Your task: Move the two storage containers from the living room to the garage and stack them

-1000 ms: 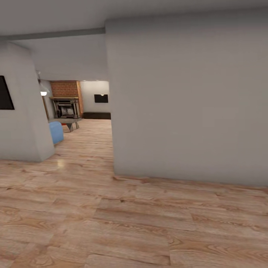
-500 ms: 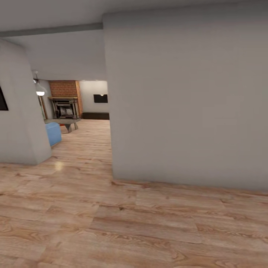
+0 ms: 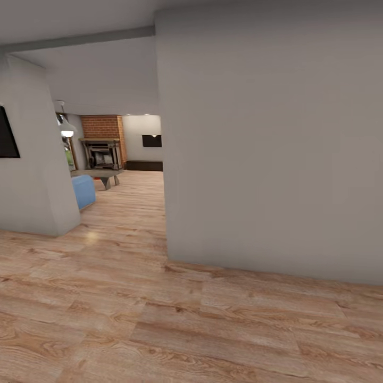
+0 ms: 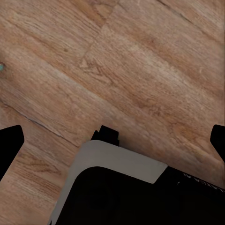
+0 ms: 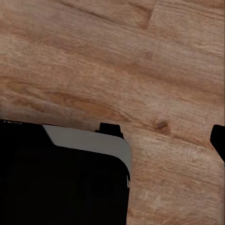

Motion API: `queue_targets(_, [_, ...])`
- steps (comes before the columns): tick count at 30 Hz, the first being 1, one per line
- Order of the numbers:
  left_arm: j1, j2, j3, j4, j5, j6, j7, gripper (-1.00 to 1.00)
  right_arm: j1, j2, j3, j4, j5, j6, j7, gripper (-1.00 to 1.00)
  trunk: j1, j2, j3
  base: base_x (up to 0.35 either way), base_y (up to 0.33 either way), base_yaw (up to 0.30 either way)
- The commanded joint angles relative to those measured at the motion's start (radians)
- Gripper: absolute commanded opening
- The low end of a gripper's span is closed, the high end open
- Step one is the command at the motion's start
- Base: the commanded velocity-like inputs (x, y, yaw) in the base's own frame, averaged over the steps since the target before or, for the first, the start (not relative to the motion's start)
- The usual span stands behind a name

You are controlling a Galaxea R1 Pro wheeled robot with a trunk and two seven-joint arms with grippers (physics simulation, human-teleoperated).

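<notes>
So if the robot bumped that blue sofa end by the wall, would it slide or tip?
The blue sofa end looks low, rounded and upholstered, so it would probably give softly rather than tip. Sitting on glossy wood-plank flooring, it might slide a little, though its apparent bulk suggests not easily.

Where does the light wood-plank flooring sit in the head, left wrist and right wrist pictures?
Head view: the light wood-plank flooring covers the picture's lower part, below the grey wall.
Left wrist view: flooring across the picture's upper part, behind a black, grey-edged robot part.
Right wrist view: flooring placed likewise.
Shared landmark: the plank seams.
</notes>
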Motion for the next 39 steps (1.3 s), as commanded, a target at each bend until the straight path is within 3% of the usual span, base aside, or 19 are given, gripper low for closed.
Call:
queue_targets(1, [-0.001, 0.000, 0.008, 0.001, 0.000, -0.004, 0.001, 1.00, -0.001, 0.000, 0.008, 0.003, -0.010, -0.006, -0.002, 1.00, 0.001, -0.001, -0.001, 0.322, 0.000, 0.258])
queue_targets(39, [-0.001, 0.001, 0.008, 0.001, 0.000, 0.000, 0.001, 1.00, -0.001, 0.000, 0.008, 0.003, -0.010, -0.006, -0.002, 1.00, 0.001, -0.001, -0.001, 0.322, 0.000, 0.269])
